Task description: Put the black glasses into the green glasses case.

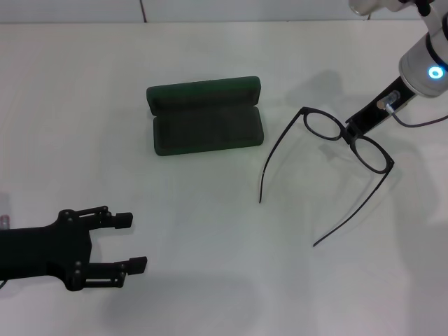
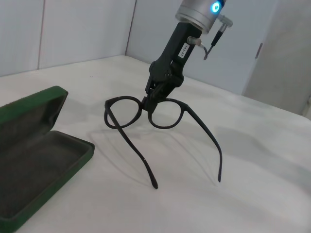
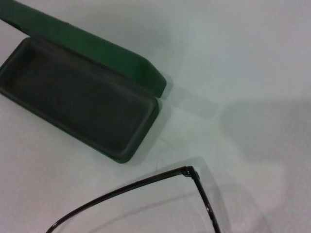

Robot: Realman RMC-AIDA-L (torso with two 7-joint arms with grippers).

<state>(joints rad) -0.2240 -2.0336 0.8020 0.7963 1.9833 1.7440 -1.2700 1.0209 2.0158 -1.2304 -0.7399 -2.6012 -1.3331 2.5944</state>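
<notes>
Pinching the black glasses (image 1: 346, 138) at the nose bridge, the right gripper (image 1: 348, 129) holds them at three o'clock from the open green glasses case (image 1: 206, 115). They look light, thin and bendy. Only the left wrist view shows both temple tips touching the table (image 1: 210, 266). The left gripper (image 1: 129, 242) waits open at seven o'clock.

Right gripper (image 2: 154, 93) pinching black glasses (image 2: 146, 114) at bridge, beside open green glasses case (image 2: 36, 155).
</notes>
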